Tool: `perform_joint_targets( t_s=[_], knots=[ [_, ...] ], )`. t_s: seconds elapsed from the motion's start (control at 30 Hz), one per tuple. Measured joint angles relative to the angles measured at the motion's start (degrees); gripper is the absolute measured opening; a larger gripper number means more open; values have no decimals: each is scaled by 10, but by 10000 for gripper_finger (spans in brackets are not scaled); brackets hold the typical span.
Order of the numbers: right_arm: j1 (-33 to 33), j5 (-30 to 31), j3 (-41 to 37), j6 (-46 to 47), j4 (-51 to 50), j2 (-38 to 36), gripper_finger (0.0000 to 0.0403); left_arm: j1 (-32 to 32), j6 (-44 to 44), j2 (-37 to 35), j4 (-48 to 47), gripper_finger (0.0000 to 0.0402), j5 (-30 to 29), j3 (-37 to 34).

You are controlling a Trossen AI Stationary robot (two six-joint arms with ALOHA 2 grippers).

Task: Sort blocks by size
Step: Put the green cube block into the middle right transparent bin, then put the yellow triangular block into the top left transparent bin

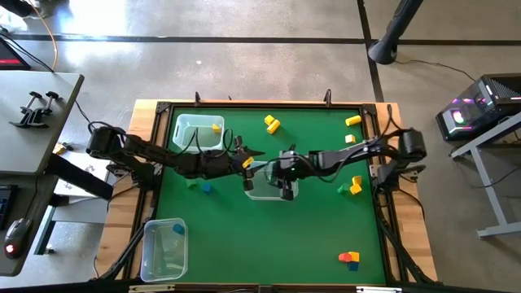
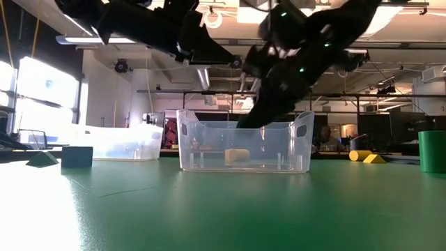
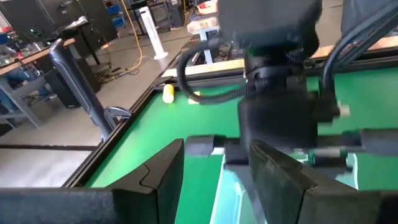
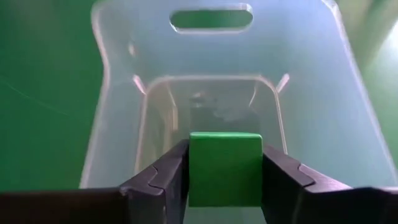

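A: Table [image 1: 269,236] being covered by green mat, three clear bins being seen: middle bin [image 1: 262,192], bin at the far left [image 1: 195,130], bin at the near left [image 1: 163,248].

B: Right gripper?

A: Right gripper [image 4: 225,180] being held over the middle bin, pointing down into it. Green block [image 4: 225,168] being clamped between both fingers [image 4: 163,177]; fingers being kept apart only by the block's width. Flat square face being turned to the wrist camera; long axis cannot be told.

B: Left gripper?

A: Left gripper [image 1: 246,163] being held above the mat just beside the middle bin's far left corner, close to the right gripper. In the left wrist view its fingers [image 3: 158,174] being seen apart, nothing between them.

B: Inside the middle bin?

A: Yellow block [image 2: 237,155] being seen lying on the mat behind the bin, through its clear walls, in the low view, long axis level with the table.

B: Other blocks?

A: Being scattered: yellow pair [image 1: 272,124] at the far middle, yellow block [image 1: 352,120] at the far right, yellow and green ones [image 1: 355,185] by the right arm, red, orange and blue cluster [image 1: 349,259] at the near right, green and blue ones [image 1: 199,186] under the left arm. One yellow [image 1: 216,127] being held in the far left bin, one blue [image 1: 177,230] in the near left bin.
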Motion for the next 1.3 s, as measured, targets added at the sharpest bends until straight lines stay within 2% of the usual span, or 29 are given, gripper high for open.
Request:
perform_joint_targets(
  t_s=[0.17, 0.33, 0.7, 1.0, 1.3],
  knots=[
    [0, 6, 39, -16, -41, 28, 171, 0, -11, 0, -15, 168, 0, 0],
    [0, 6, 51, -28, -41, 28, 174, 0, -15, 0, -24, 168, -1, 0],
    [13, 10, 49, -26, -79, -26, 176, 0, -15, 0, -32, 168, -7, 0],
    [75, 137, 49, 3, -201, -93, 177, 0, -20, 0, -42, 168, -10, 0],
    [152, 240, 49, 101, -346, -139, 177, 0, -24, 0, -45, 168, -11, 0]
  ],
)
